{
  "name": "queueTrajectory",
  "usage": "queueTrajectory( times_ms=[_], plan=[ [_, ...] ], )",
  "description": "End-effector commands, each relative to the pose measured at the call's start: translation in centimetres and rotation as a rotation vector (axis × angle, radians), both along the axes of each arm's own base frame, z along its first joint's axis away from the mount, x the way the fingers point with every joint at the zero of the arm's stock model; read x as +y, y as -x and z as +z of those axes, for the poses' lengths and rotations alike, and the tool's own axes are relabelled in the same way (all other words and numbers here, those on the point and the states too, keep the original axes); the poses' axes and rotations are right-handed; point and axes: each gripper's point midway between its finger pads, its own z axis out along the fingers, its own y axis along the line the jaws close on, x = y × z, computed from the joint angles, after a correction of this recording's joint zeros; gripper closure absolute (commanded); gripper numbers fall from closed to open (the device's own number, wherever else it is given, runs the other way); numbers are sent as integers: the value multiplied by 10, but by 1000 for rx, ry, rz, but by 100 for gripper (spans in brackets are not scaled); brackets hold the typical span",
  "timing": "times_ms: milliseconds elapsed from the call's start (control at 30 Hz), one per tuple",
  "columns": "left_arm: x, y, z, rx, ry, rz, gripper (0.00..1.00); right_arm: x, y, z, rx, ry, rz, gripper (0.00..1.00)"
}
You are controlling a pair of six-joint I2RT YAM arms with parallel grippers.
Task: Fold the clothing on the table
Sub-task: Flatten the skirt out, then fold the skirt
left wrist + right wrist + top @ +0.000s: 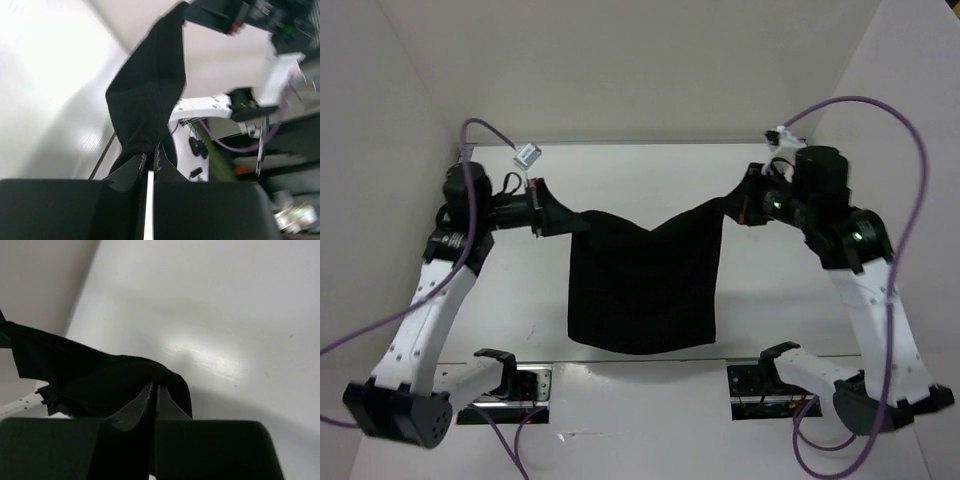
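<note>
The black cloth (642,285) hangs spread above the white worktop (620,175), held up by its 2 upper corners, its top edge sagging in a V between them. The left hand (542,213) is clamped on the left corner and the right hand (744,206) on the right corner. Each wrist view shows jaws pinched tight on fabric. Whether the lower hem touches the worktop cannot be told.

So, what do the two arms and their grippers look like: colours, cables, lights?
Both look alike. The left arm and right arm have white shells, black joints and black bases. The left gripper and right gripper are black with broad flat fingers. A purple cable loops along each arm. Small green lights glow on the right arm.
</note>
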Motion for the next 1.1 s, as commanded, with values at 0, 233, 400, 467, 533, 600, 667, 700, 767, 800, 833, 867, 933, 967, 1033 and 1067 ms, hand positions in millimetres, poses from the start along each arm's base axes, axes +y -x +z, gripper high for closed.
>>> queueTrajectory(
  times_ms=[0,233,400,467,533,600,667,700,767,800,833,867,933,967,1033,1067],
  plan=[
    [-3,-61,-71,226,-46,77,100,28,-54,-79,206,30,42,100],
    [-14,-185,-176,447,-126,78,100,33,-153,-140,253,106,-38,100],
    [-22,-235,-200,485,-113,62,100,23,-192,-166,273,155,-100,100],
    [-18,-248,-200,474,-108,74,100,24,-197,-173,288,160,-99,100],
    [-14,-251,-209,499,-100,65,100,22,-193,-182,312,174,-106,100],
    [-8,-250,-219,533,-101,77,100,21,-189,-188,336,181,-105,100],
    [8,-253,-225,536,-102,105,100,19,-175,-192,364,183,-94,100],
    [12,-253,-230,552,-101,103,100,18,-172,-193,367,184,-94,100],
    [17,-245,-244,587,-108,96,100,16,-156,-206,421,196,-84,100],
    [24,-247,-249,598,-109,108,100,13,-146,-213,456,198,-90,100],
    [31,-245,-254,617,-109,119,100,12,-142,-220,474,204,-89,100],
    [38,-243,-260,626,-111,129,100,10,-135,-222,493,210,-88,100],
    [44,-241,-269,648,-115,137,100,7,-121,-237,545,220,-93,100],
    [44,-238,-270,648,-121,132,100,8,-113,-240,562,228,-83,100],
    [55,-235,-274,672,-115,141,100,5,-103,-255,604,242,-82,100],
    [55,-231,-277,680,-119,138,100,7,-99,-259,615,249,-73,100]
  ],
)
